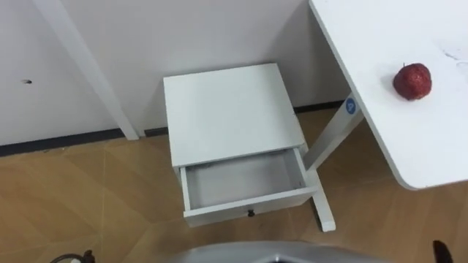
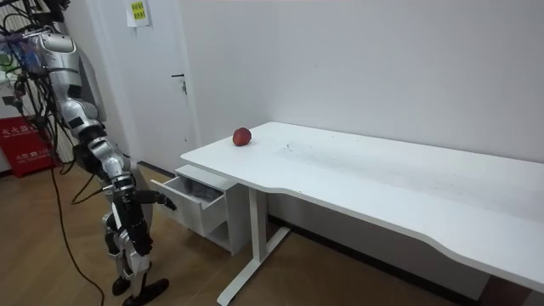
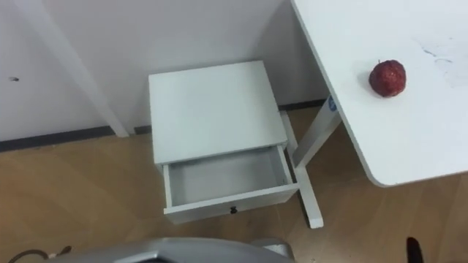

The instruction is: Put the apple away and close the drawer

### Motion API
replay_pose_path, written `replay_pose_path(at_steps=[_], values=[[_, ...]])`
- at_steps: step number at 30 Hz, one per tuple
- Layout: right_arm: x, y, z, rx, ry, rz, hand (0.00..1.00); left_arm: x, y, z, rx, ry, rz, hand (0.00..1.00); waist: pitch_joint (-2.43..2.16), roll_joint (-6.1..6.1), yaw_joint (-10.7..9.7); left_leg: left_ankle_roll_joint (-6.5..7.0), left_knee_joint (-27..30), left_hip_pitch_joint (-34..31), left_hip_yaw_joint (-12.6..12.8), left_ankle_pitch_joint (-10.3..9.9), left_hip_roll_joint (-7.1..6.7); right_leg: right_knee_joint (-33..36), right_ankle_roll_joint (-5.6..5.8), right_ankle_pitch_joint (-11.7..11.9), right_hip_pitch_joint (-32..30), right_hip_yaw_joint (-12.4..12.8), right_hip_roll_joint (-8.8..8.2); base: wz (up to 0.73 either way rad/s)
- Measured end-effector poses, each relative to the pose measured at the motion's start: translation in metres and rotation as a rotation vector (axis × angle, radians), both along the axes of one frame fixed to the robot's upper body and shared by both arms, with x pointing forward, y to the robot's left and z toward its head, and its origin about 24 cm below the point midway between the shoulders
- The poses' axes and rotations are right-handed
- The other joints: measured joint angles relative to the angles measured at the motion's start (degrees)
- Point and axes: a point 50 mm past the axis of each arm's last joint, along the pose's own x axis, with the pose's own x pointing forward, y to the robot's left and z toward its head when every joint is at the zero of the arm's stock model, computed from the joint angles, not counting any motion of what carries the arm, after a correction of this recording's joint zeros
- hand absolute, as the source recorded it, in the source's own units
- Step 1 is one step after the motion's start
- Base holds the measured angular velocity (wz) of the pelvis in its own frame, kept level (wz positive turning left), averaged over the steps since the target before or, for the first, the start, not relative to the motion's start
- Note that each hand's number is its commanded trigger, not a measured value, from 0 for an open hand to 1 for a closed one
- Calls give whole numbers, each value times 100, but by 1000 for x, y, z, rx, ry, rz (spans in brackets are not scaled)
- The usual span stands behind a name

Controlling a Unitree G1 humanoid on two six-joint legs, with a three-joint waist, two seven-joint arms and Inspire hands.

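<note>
The robot stands at the room view's left, facing a small white cabinet [image 2: 233,223] whose drawer [image 2: 200,191] is pulled open, its right hand [image 2: 167,201] just before the drawer front. A red apple [image 2: 242,137] sits on the white desk's [image 2: 357,170] near corner.

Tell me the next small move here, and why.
Probably reach toward the round red apple, lying on the white tabletop to the robot's right, and grasp it. The drawer of the small white cabinet already stands open and looks empty, so fetching the apple comes before placing and closing.
</note>
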Motion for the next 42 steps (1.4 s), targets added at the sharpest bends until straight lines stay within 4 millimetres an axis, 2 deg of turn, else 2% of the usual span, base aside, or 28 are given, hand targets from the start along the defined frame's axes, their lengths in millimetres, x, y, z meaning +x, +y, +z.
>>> replay_pose_path(at_steps=[3, 4, 7, 9, 10, 12, 15, 19, 22, 24, 27, 31, 36, 40, 42], values=[[17, -18, 17, -68, -45, -29, 0, 4, 4, 4, 17, -32, -7, 0, 12, 22, -73, 3, -8, -14, -3, -2, -1, -17, 3, 2, 11, 13, 3, 0], [21, -22, 20, -79, -55, -36, 0, 3, 4, 4, 19, -34, -4, 0, 1, -3, -79, 4, -9, -13, -3, -2, -1, -11, 4, 2, 11, 12, 2, 3], [44, -40, 46, -167, -123, -53, 0, 5, 6, 6, 26, -51, 0, 0, 0, -12, -141, 4, -11, -21, -4, -3, 2, -10, 3, 2, 4, 3, 7, 0], [58, -54, 70, -245, -148, -46, 0, 8, 7, 7, 30, -63, -2, 0, -4, -50, -147, 3, -10, -38, -9, -3, 4, -14, 3, 2, -8, -6, 11, 0], [60, -58, 75, -262, -144, -43, 0, 9, 8, 7, 31, -69, -2, 0, -5, -60, -152, 3, -5, -47, -12, -3, 4, -14, 3, 2, -13, -11, 11, 0], [71, -72, 103, -366, -125, -21, 0, 8, 9, 8, 36, -80, -4, 0, -9, -93, -149, 4, 3, -101, -12, -3, 4, -2, 4, 2, -70, -4, 14, 0], [82, -85, 134, -498, -85, -5, 0, 10, 10, 9, 38, -84, -8, 0, -1, -140, -152, 4, -8, -123, -14, -2, 3, -17, 4, 2, -93, -8, 12, 0], [91, -92, 164, -638, -48, 24, 0, 10, 10, 9, 37, -83, -10, 0, -7, -149, -113, 5, 17, -220, -20, -1, 3, -19, 4, 3, -194, -23, 7, 0], [99, -90, 182, -753, 31, 57, 0, 11, 7, 8, 30, -75, -40, 0, -10, -158, -86, 6, 33, -255, -13, 1, 2, -14, 6, 4, -261, 1, 11, -1], [109, -85, 195, -866, 95, 128, 0, 14, 5, 7, 25, -76, -61, 0, 4, -135, 2, 5, 14, -252, 19, 1, 4, -22, 6, 4, -271, 31, 19, -9], [123, -77, 209, -1002, 157, 218, 0, 18, 6, 8, 29, -85, -71, 0, 5, -118, 62, 4, 9, -278, 5, 0, 8, -29, 5, 4, -282, -9, 15, 3], [139, -70, 214, -1086, 173, 316, 0, 19, 4, 7, 21, -80, -95, 0, 13, -100, 142, 4, 16, -301, -22, 0, 8, -41, 6, 4, -295, -110, -7, 7], [161, -53, 210, -1188, 188, 567, 0, 22, 1, 6, 1, -76, -125, 0, 33, -81, 231, 3, 15, -270, -79, 1, 6, -45, 6, 4, -243, -144, -32, 7], [175, -39, 202, -1203, 147, 740, 0, 25, -1, 6, 0, -78, -146, 0, 50, -93, 302, 2, 9, -244, -80, 1, 9, -51, 6, 4, -217, -147, -40, 0], [180, -35, 195, -1183, 143, 823, 0, 27, -2, 6, -1, -82, -152, 0, 74, -121, 362, 2, -3, -199, -82, 0, 9, -60, 6, 4, -170, -162, -44, 0]])
